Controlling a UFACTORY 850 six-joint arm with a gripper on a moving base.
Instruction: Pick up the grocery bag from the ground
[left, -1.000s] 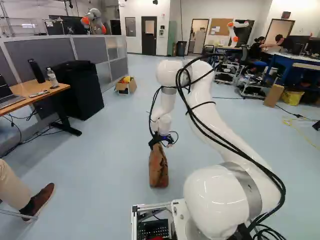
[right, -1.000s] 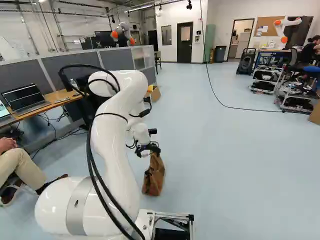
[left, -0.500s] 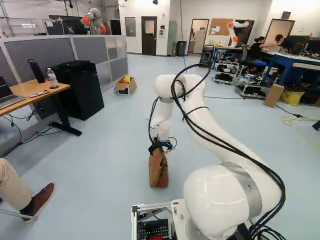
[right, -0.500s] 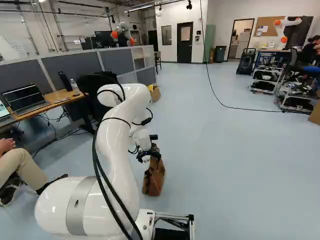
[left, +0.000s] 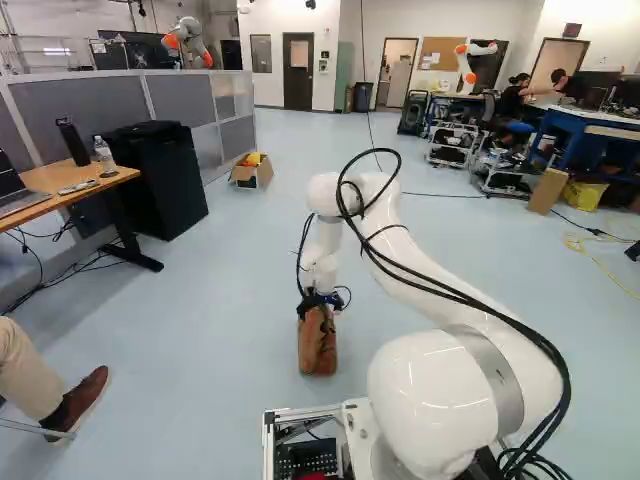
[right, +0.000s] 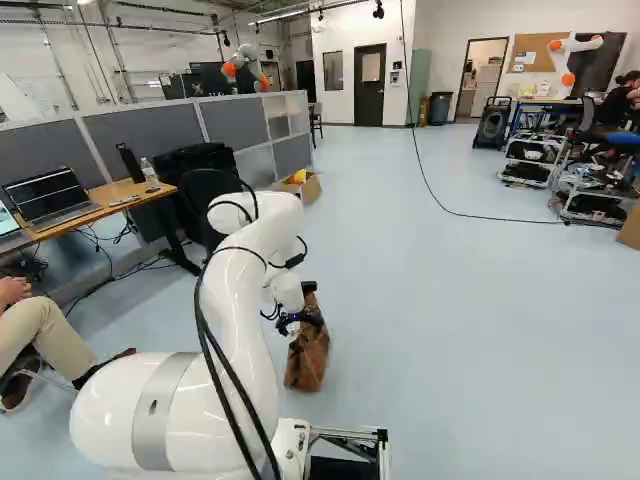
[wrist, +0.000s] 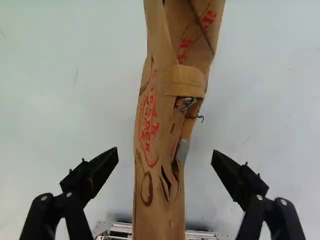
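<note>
Lowering since the earlier frames, your arm (left: 430, 400) is bringing the gripper (wrist: 165, 151) down towards the bag (left: 317, 345), which is standing where it was. From the left of the left base view, you are seeing the counter (left: 120, 176), the box (left: 252, 173) farther off, then the bag standing upright on the floor (left: 200, 320), with your arm reaching over from the right. In the wrist view, the gripper is standing wide open, one finger on each side of the bag's top, with gaps showing, so you are gripping nothing. You are probably finishing the approach. Next, you are wanting enough depth over the folded paper, then an even close from both sides before any lifting.
</note>
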